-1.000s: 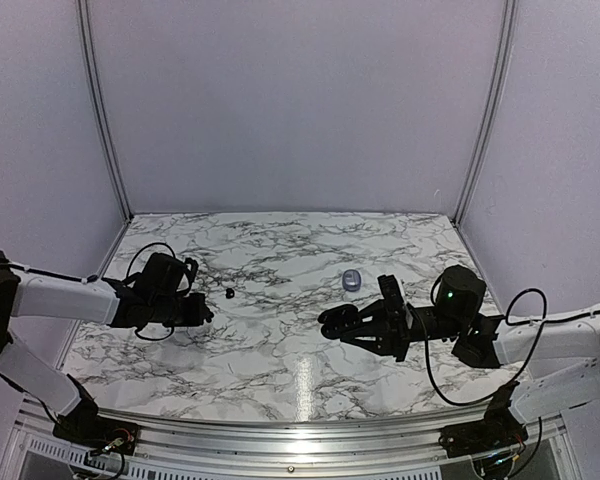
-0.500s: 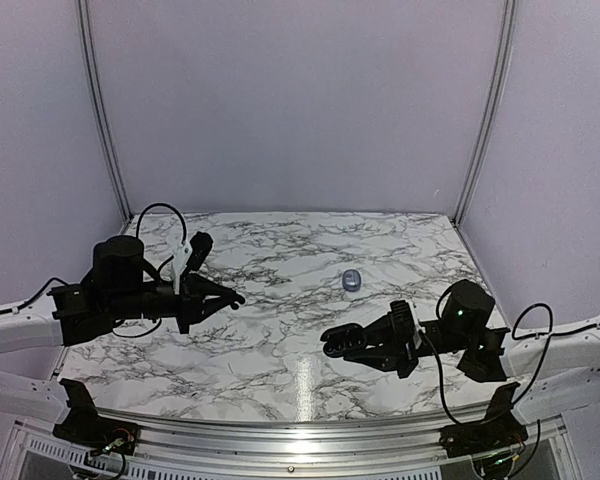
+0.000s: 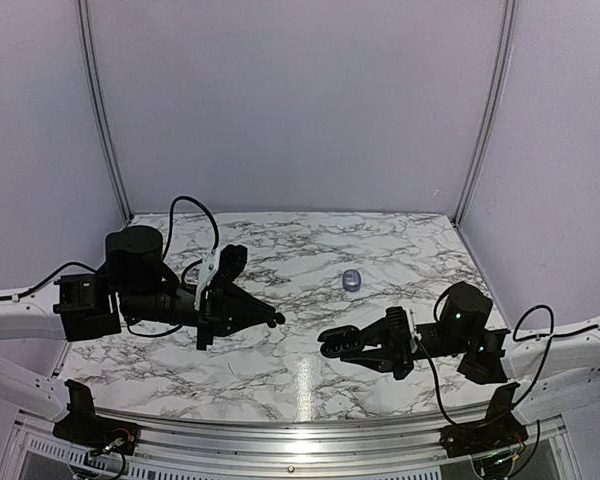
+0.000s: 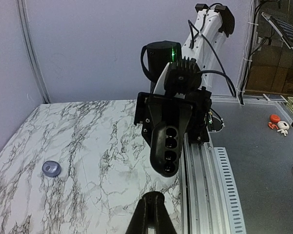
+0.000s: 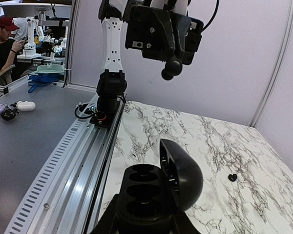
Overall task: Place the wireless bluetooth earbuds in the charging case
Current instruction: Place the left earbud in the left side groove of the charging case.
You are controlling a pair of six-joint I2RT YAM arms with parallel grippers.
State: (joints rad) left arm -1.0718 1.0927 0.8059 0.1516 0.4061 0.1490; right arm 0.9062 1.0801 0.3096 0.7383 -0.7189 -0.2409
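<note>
Our right claw (image 3: 352, 343) grips the open black charging case (image 5: 154, 187); our left claw (image 3: 273, 321) hangs clenched above the desk (image 3: 310, 240), one black earbud (image 5: 232, 177) lying loose there.

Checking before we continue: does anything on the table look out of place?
Nothing looks damaged or spilled. One black earbud lies loose on the table, apart from the open charging case that the right gripper holds.
</note>
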